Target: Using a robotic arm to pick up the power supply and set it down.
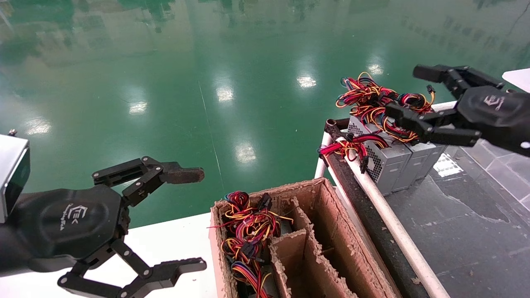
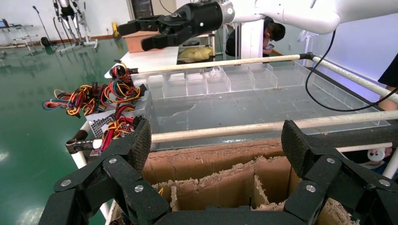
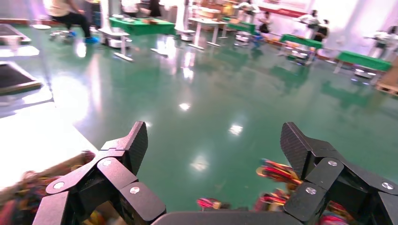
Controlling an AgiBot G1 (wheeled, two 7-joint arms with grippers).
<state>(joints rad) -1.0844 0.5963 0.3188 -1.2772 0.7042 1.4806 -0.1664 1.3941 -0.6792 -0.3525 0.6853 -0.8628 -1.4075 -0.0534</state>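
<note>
The right pincer, spread wide and empty, hovers over the supply at the tray's far-left corner, where its wires could snag a finger.

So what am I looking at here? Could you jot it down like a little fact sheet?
right gripper: open, held above the wire bundles of the power supplies, holding nothing
left gripper: open, empty, beside the cardboard box
power supplies: grey metal boxes in a row at the end of a dark tray, coloured wires on top
cardboard box: divided into compartments, one holding coloured wires
floor: glossy green
</note>
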